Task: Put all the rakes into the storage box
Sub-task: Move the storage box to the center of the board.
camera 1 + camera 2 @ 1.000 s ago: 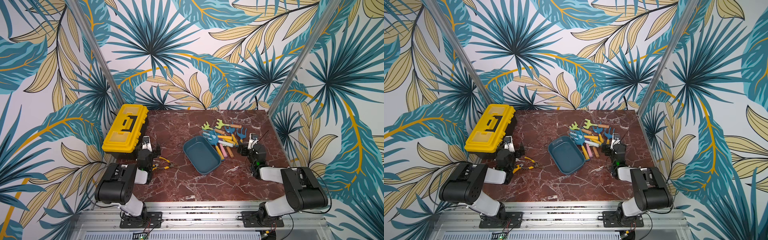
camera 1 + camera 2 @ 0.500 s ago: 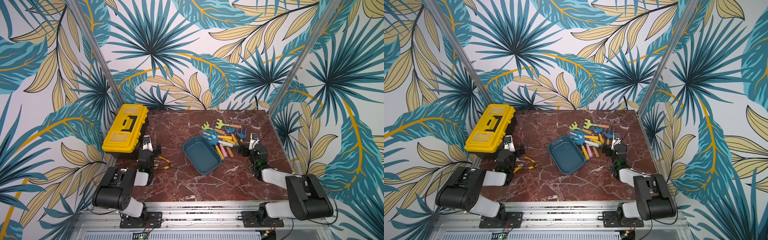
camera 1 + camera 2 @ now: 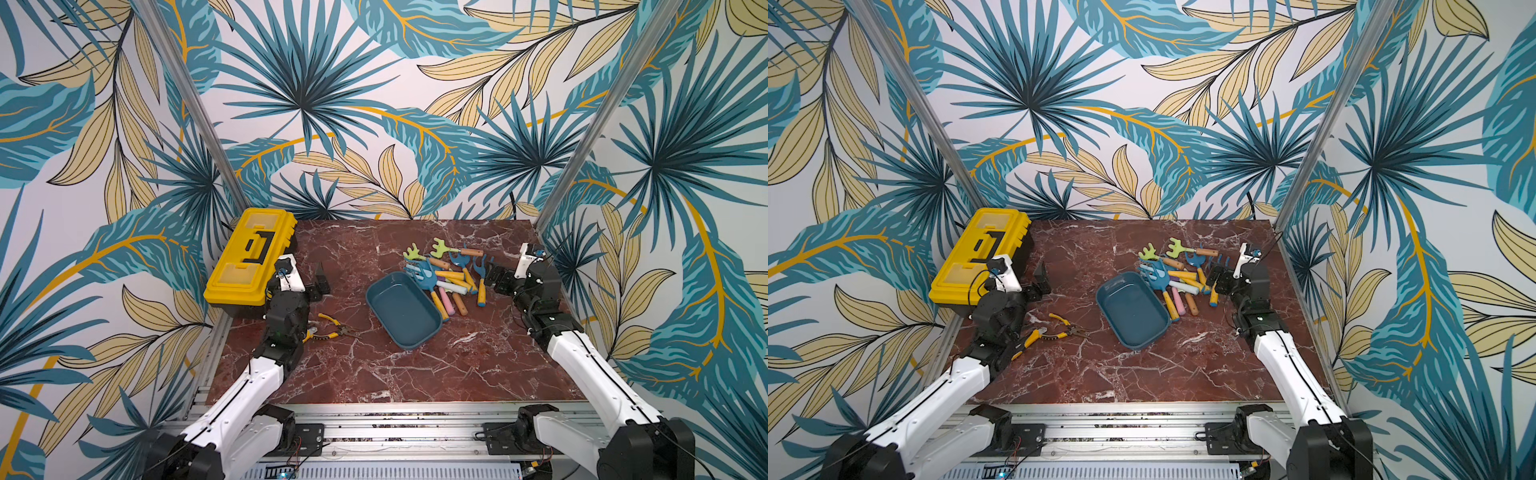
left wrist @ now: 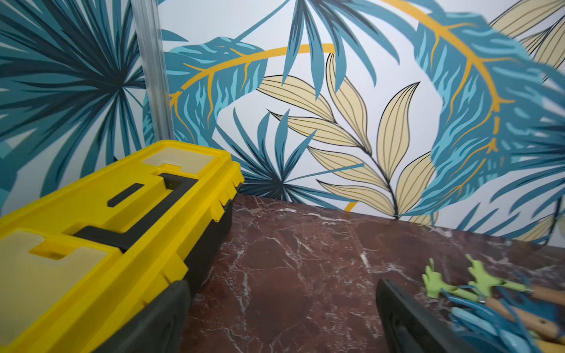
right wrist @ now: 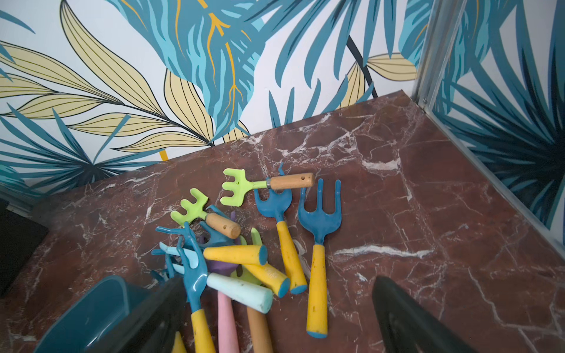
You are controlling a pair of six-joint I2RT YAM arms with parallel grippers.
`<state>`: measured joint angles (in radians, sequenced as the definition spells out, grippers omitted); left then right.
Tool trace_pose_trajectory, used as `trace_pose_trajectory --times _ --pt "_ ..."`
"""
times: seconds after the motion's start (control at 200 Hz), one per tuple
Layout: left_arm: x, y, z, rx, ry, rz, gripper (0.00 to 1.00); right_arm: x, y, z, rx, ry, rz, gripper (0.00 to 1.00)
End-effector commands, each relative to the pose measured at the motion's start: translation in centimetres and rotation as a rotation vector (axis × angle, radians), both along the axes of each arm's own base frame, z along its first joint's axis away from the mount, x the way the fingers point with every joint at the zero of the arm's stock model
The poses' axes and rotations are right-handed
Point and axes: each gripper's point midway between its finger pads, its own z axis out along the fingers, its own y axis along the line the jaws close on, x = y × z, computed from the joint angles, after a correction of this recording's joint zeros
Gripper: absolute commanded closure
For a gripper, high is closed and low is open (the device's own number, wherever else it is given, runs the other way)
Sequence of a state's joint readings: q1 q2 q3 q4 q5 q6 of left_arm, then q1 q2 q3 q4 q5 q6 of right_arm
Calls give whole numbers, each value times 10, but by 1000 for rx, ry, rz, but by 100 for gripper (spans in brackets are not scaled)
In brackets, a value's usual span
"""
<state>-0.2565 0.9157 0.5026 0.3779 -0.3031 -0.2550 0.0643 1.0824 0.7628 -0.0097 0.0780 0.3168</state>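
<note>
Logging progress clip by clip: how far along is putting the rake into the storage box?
Done: nothing; the storage box is empty. In hand: nothing; the right tool hangs open beside the toy pile. Left: grasping a green rake and boxing it.

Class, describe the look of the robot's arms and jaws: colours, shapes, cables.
The left arm and right arm have white tubular links, black joints and a thin black cable along each. Both end in black jaws beside a white camera.
</note>
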Motion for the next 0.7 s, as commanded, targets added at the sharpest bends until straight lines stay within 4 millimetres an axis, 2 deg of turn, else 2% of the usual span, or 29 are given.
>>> trace_pose_trajectory --times 0.0,0.13,0.205,0.33,0.446,0.616,0.696 --pt "-17 -24 -32 -177 187 -131 0 -23 -2 -39 85 178 -49 1" --pt "-33 -48 -35 -182 180 -294 0 -18 24 -37 153 200 78 1" --pt "-38 -53 -37 -165 170 -335 0 -20 46 -48 229 281 179 1" --pt "-39 -38 -52 -258 226 -241 0 -19 88 -60 328 357 321 1" --pt "-39 -24 -72 -362 259 -160 0 -23 130 -76 306 449 421 1" --pt "-33 -26 -85 -412 245 -177 0 -27 184 -100 249 553 521 2" --pt "-31 -28 -88 -416 251 -184 0 -27 204 -108 219 587 551 2"
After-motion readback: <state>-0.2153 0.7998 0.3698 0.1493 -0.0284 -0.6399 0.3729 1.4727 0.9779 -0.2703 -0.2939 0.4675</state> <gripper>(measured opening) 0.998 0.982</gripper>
